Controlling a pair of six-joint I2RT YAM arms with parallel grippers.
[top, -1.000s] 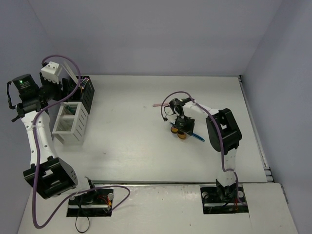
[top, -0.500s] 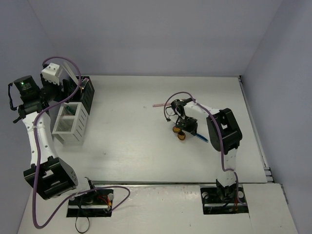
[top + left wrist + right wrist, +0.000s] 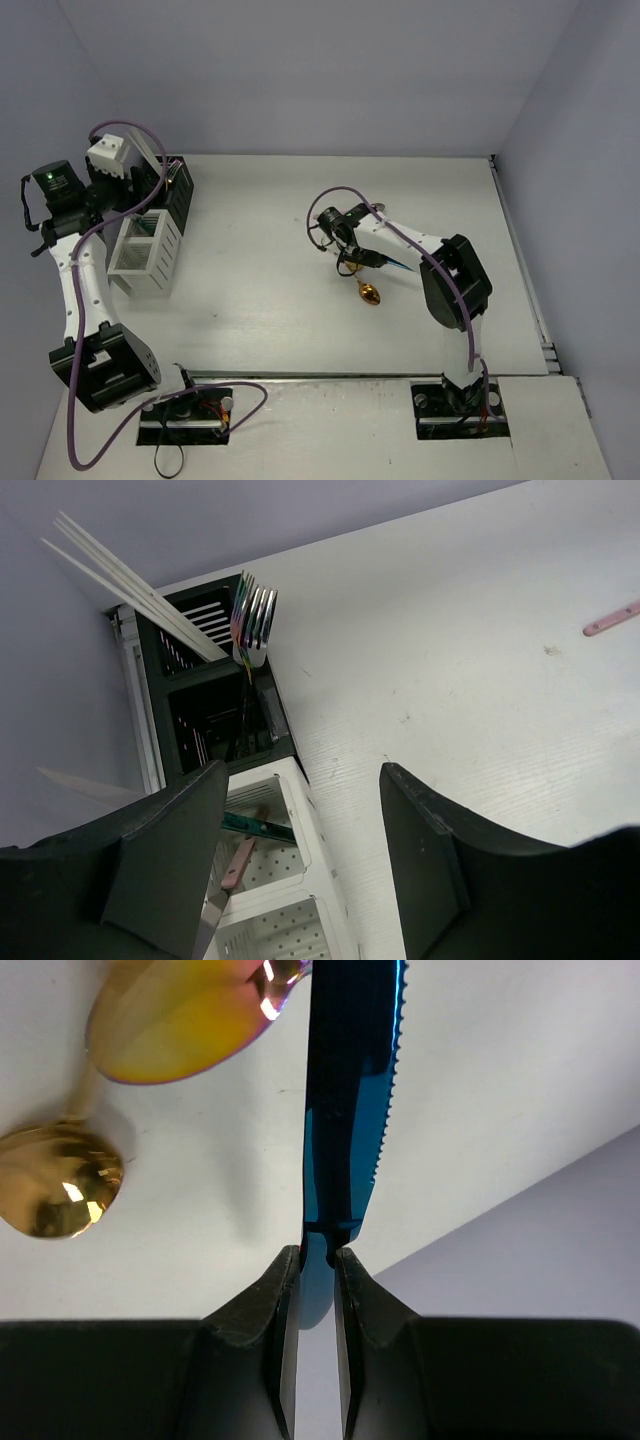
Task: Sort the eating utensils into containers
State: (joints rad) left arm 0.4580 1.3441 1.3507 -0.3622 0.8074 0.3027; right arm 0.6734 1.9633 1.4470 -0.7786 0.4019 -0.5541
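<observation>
My right gripper [image 3: 352, 258] [image 3: 318, 1260] is shut on a blue serrated knife [image 3: 345, 1110] and holds it above the table. Below it lie an iridescent gold spoon bowl [image 3: 190, 1020] and a gold spoon [image 3: 55, 1180] [image 3: 370, 294]. My left gripper [image 3: 150, 190] [image 3: 300, 850] is open and empty above the white caddy [image 3: 145, 250] [image 3: 300, 880], which holds a pink-handled piece [image 3: 238, 858] and a green one. The black caddy [image 3: 178, 190] [image 3: 215, 715] holds pale sticks [image 3: 130, 590] and an iridescent fork [image 3: 255, 620]. A pink piece [image 3: 612, 620] lies on the table.
The caddies stand side by side at the table's far left, close to the left wall. The right arm's purple cable [image 3: 335, 195] loops over the table's middle. Walls close in the back and both sides.
My right gripper has risen away from the gold spoon, carrying the blue knife; the spoon stays on the table. My left arm has hardly moved.
</observation>
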